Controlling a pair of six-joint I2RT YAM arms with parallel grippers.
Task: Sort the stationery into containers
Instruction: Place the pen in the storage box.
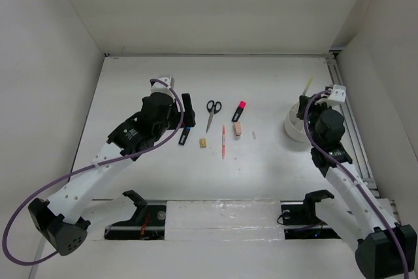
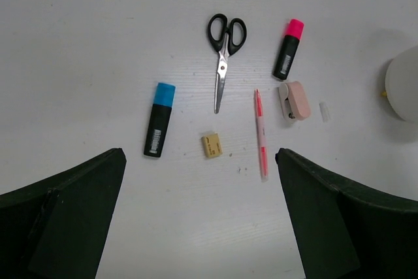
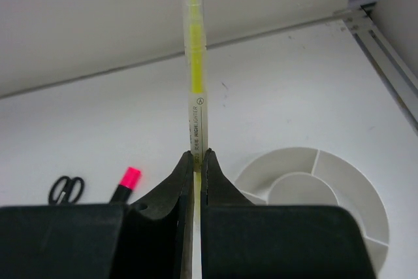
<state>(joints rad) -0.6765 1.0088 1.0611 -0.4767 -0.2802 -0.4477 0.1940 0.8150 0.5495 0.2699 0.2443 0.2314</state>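
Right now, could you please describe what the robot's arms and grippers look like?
The left arm and right arm share white links, black joints and black wrist housings. A purple cable trails along each. The left gripper and right gripper are black, with two tapering fingers.

White table (image 1: 274, 181); plain white walls (image 1: 215, 4) at 9, 12, 3 o'clock; metal rail (image 1: 362, 151) along 3 o'clock edge; even light.

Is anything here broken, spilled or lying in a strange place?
Nothing is broken or spilled. Only a small pale piece lies loose beside the pink stapler; I cannot tell what it is. The right claw grips the highlighter.
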